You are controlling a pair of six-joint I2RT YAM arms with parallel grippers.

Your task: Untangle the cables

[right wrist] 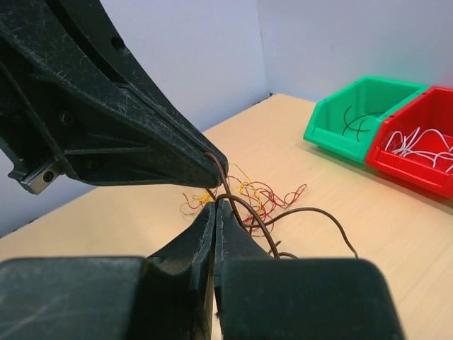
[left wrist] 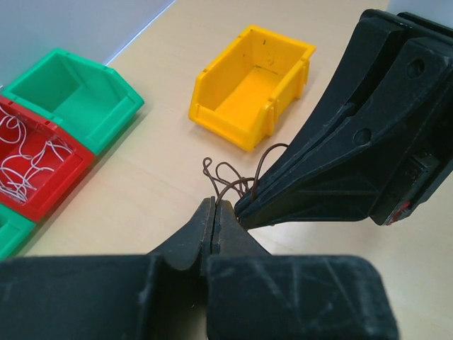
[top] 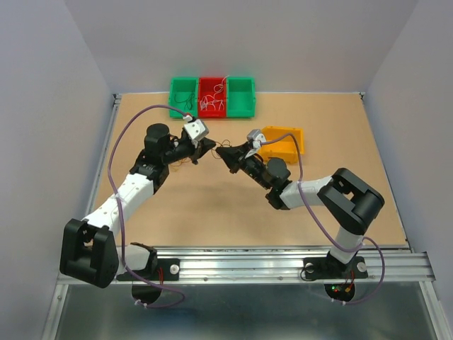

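Note:
The cables show as a thin dark brown cable (right wrist: 304,211) and a loose red and yellow-orange tangle (right wrist: 272,195) lying on the table behind it. My left gripper (left wrist: 214,204) and right gripper (right wrist: 215,205) meet tip to tip above mid-table. Both are shut, each pinching the brown cable. In the left wrist view the brown cable's loops (left wrist: 225,172) curl up just past my jaws, beside the right gripper (left wrist: 244,209). From the right wrist, the left gripper (right wrist: 216,164) sits just above my jaws, and the brown strand runs from its tip down to mine.
At the back stand a green bin (top: 182,95), a red bin (top: 212,97) holding white wires, and a second green bin (top: 241,95). A yellow bin (top: 283,142) sits right of the grippers. One green bin (right wrist: 354,117) holds dark wires.

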